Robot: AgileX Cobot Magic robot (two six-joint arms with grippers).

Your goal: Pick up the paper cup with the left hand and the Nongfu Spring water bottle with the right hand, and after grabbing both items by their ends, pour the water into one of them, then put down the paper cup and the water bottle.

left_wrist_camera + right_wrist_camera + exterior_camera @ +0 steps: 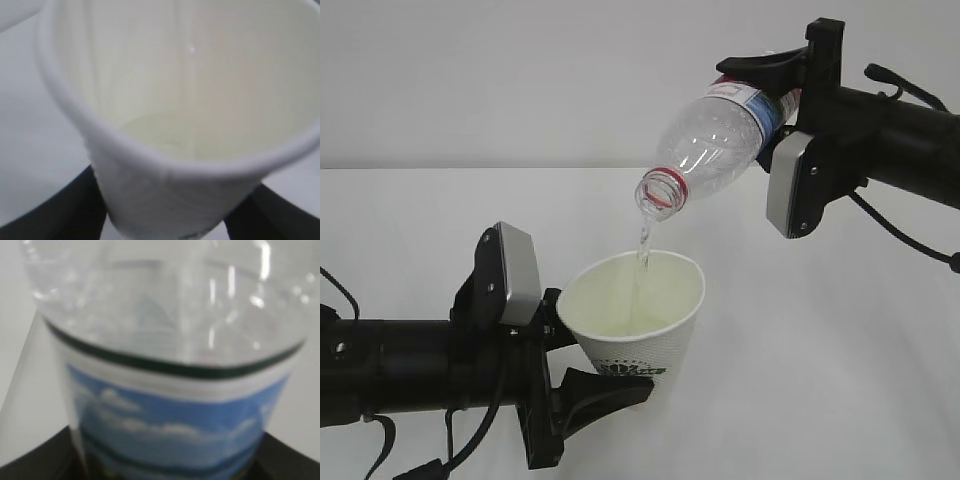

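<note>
The paper cup (642,318) is held off the table, upright and leaning slightly, with my left gripper (605,352) shut on its lower part; a dark green logo shows near its base. Above and to the right, the Nongfu Spring water bottle (720,135) is tilted mouth-down, with my right gripper (766,98) shut on its labelled end. A thin stream of water (643,245) falls from the bottle mouth into the cup. The left wrist view looks into the cup (165,185), with a little water (160,135) at the bottom and black fingers (55,212) beside it. The right wrist view is filled by the bottle (175,405).
A white table (840,350) runs under both arms, with a plain pale wall behind it. The right arm's cables (910,240) hang at the right edge. No other objects show.
</note>
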